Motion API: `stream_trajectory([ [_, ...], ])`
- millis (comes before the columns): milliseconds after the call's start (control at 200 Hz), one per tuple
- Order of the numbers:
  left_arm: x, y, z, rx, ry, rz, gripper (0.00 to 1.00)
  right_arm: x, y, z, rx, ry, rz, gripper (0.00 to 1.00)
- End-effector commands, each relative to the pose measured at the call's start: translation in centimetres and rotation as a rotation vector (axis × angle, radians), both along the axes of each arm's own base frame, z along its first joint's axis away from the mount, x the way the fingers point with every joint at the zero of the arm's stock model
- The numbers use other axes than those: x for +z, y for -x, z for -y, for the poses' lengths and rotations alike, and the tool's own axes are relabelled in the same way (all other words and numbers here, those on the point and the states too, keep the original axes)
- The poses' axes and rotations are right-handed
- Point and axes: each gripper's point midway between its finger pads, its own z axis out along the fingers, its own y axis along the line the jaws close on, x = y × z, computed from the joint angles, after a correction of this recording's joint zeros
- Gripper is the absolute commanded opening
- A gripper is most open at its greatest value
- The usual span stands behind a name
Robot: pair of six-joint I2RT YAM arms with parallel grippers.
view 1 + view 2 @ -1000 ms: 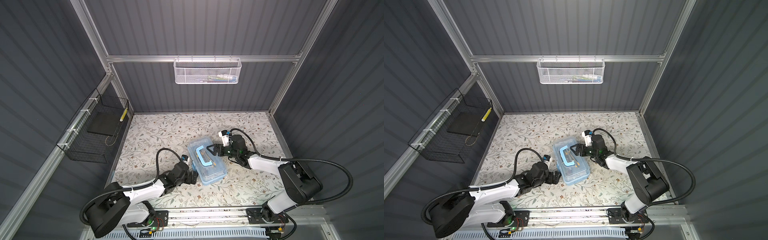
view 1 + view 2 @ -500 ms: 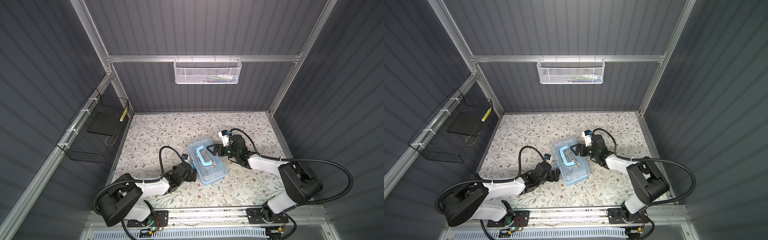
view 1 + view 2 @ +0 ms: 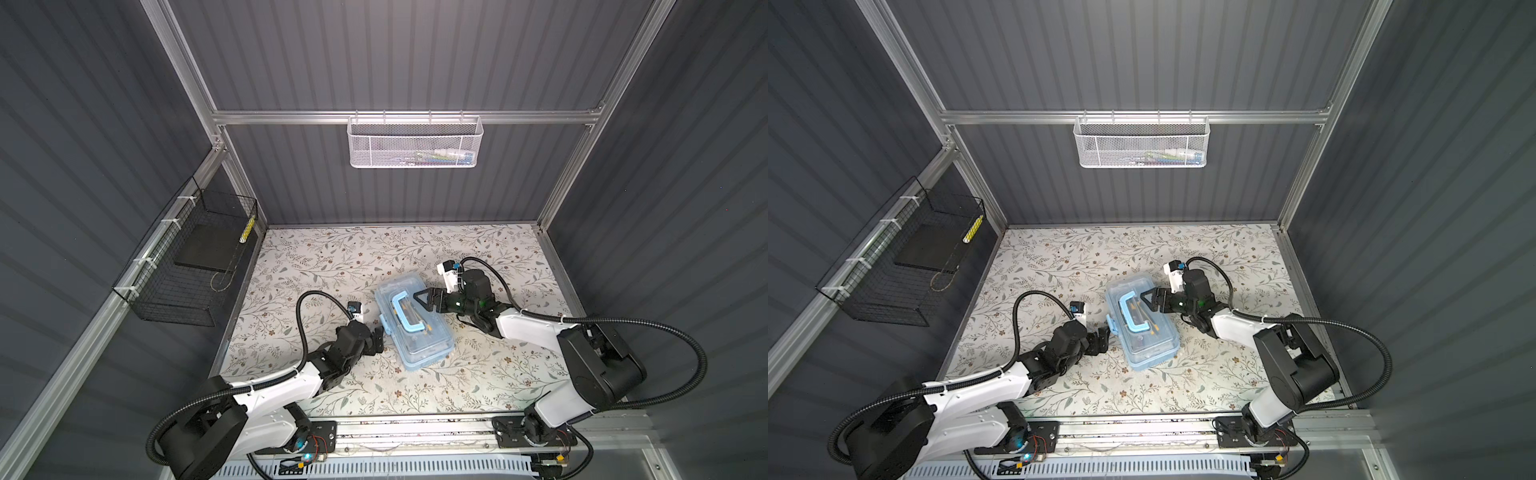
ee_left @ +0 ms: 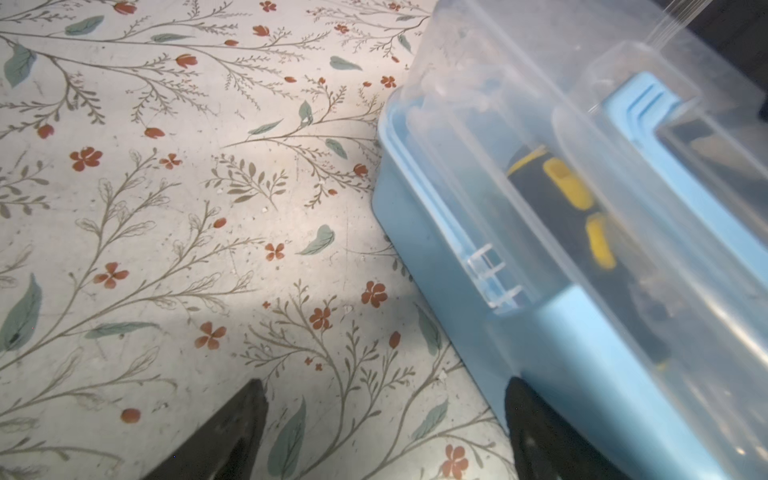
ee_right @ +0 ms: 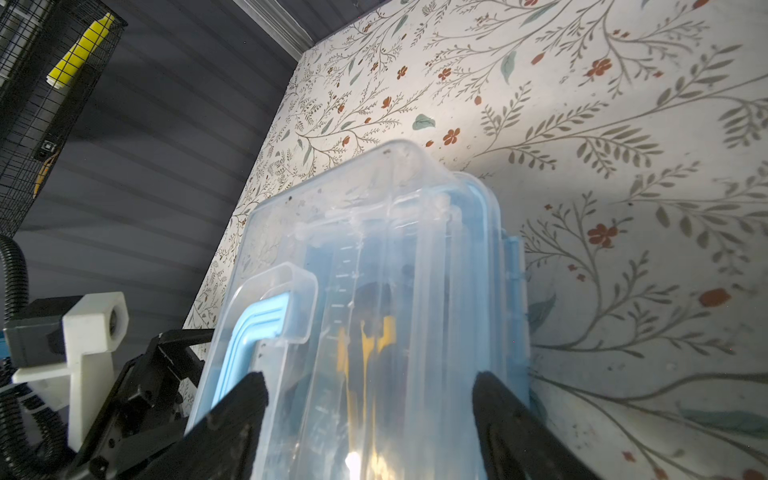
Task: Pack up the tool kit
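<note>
The tool kit [image 3: 419, 340] [image 3: 1148, 345], a light-blue box with its clear lid down and a pale-blue handle [image 3: 405, 313], lies slanted mid-table. Yellow-and-black tools [image 4: 557, 195] show through the lid. My left gripper [image 3: 378, 338] [image 4: 385, 384] is open, low on the table at the box's left long side. One of its fingers [image 4: 536, 428] touches the blue latch [image 4: 582, 332]; only table lies between the fingers. My right gripper [image 3: 424, 299] [image 5: 365, 378] is open over the lid's right part, with fingers either side of a lid strip between handle and hinge edge.
A white mesh basket [image 3: 415, 143] hangs on the back wall with small items inside. A black wire basket [image 3: 187, 266] on the left wall holds a dark slab and a yellow stick [image 3: 248, 230]. Dark walls enclose the floral table [image 3: 332, 266]; a metal rail [image 3: 407, 432] runs along the front.
The left arm has swung its elbow and shoulder, and its gripper has slid a little farther back along the box's left side. The right arm and the box have not moved.
</note>
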Motion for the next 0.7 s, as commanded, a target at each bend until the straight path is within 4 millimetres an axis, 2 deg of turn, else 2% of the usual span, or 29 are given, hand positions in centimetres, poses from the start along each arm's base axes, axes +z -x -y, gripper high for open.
stream_trajectory([
  [0, -0.1, 0.2, 1.5, -0.053, 0.069, -0.011, 0.89, -5.2, 3.3, 0.3, 0.039, 0.069, -0.204, 0.8],
  [200, 0.6, 0.4, 3.3, -0.068, 0.239, -0.028, 0.85, -5.1, 3.5, 0.4, 0.038, 0.076, -0.2, 0.8],
  [470, 3.1, 0.8, 2.3, -0.019, 0.39, 0.026, 0.75, -5.3, 3.4, 0.4, 0.036, 0.07, -0.204, 0.8],
  [696, 3.2, 0.8, 2.3, -0.014, 0.44, 0.028, 0.74, -5.6, 3.4, 0.3, 0.038, 0.068, -0.21, 0.8],
])
